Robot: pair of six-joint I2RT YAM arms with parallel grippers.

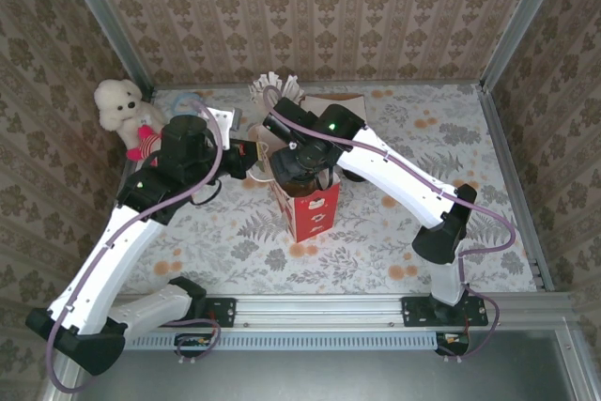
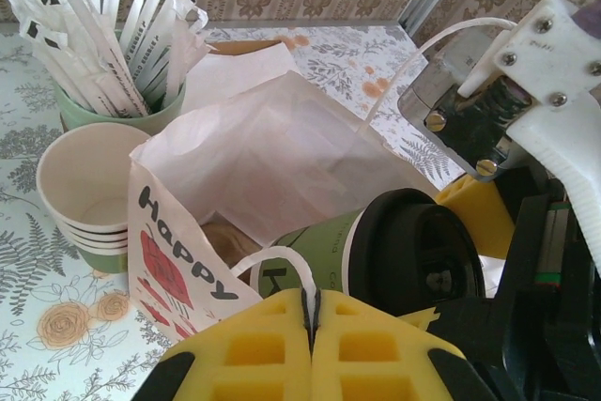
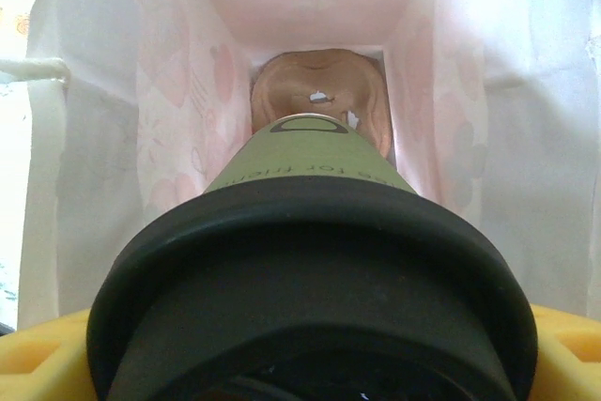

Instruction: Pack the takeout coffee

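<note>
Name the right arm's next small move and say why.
Probably push the cup deeper into the bag before letting go: the right gripper grips it near the lid, base just inside the mouth, while the left gripper pinches the handle.

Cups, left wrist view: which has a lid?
The black-lidded green cup at the paper bag mouth; the stacked cups and the cup of wrapped sticks stand open.
</note>
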